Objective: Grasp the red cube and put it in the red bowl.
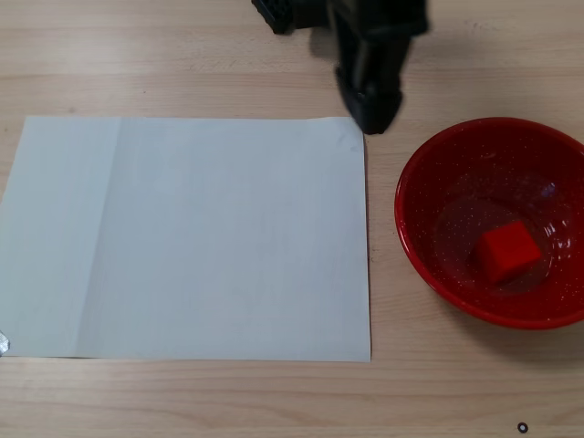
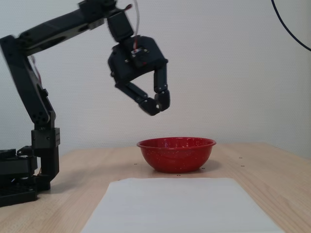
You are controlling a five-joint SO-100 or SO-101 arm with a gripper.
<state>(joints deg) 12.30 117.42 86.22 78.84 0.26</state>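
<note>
The red cube (image 1: 507,252) rests on the inner floor of the red bowl (image 1: 420,242), slightly toward the lower side of the bowl's centre in a fixed view from above; one corner of the cube points toward the bowl's upper rim. The bowl's inside is glossy with fine white speckles. In a fixed view from table level the red bowl (image 2: 176,154) stands upright on the wooden table (image 2: 252,170), and the cube is hidden behind the bowl wall. The end effector (image 2: 156,104) hangs well above the bowl, over and beyond its left rim in that view, with its two fingertips together and nothing held between them. From above, the end effector (image 1: 370,114) appears as a dark, blurred shape beyond the bowl's upper-left rim, clear of the bowl. A white sheet of paper (image 1: 192,237) lies flat on the table (image 1: 182,55) just beside the bowl, to its left in the view from above and in front of it in the table-level view. The arm's base (image 2: 22,177) stands on the table well to the left of the bowl in the table-level view.
</note>
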